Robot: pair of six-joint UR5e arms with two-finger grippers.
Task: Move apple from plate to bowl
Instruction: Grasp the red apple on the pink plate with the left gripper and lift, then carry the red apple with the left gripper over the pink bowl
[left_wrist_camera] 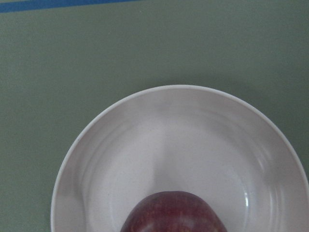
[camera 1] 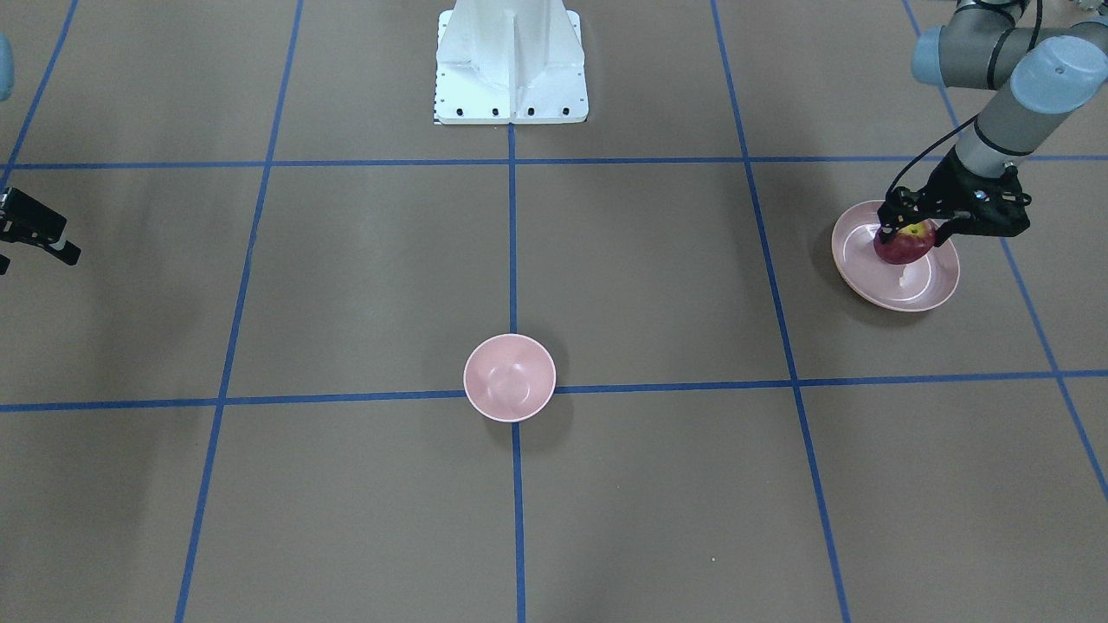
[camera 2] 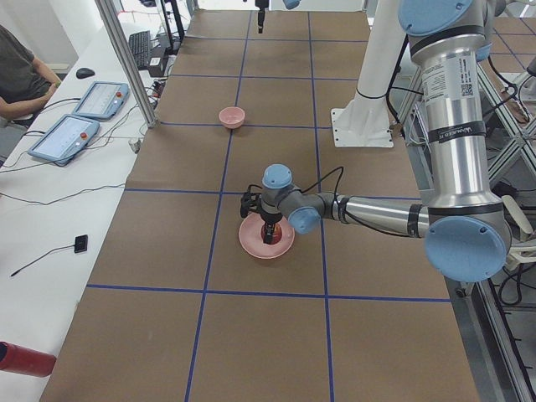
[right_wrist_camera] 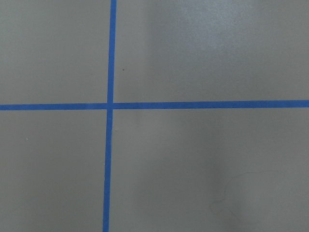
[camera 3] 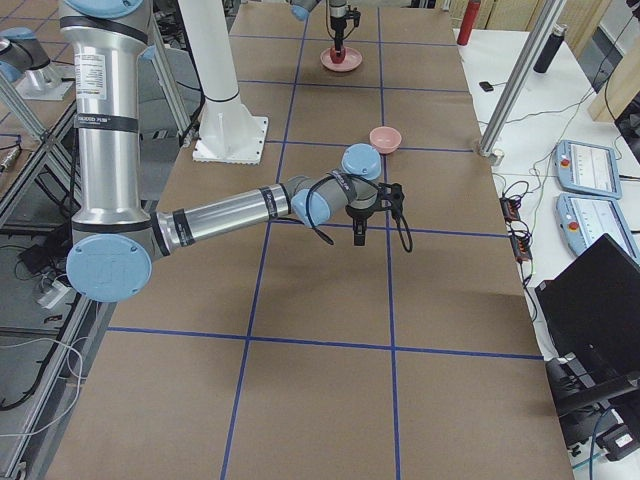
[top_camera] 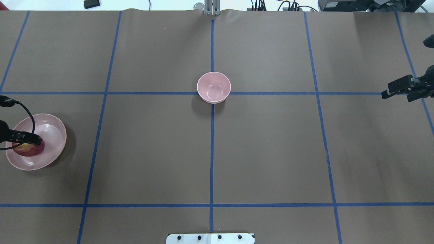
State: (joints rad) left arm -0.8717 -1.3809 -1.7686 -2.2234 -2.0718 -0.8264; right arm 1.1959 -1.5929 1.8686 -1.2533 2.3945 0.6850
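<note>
The dark red apple [camera 1: 905,247] sits on the wide pink plate [camera 1: 928,281] at the table's end on my left side. My left gripper [camera 1: 911,232] reaches down over it, one finger tight against each side, shut on the apple, which rests on the plate. The left wrist view shows the apple's top [left_wrist_camera: 171,212] over the plate [left_wrist_camera: 193,130]. The small deep pink bowl [camera 1: 509,378] stands empty at the table's middle, far from the plate. My right gripper [top_camera: 401,90] hangs open and empty at the far right edge, above bare table.
The white robot base [camera 1: 511,65] stands at the table's near middle edge. Blue tape lines [top_camera: 212,152] cross the brown table. An operator [camera 2: 21,75] and tablets [camera 2: 79,117] are beyond the far side. Brown table lies between plate and bowl.
</note>
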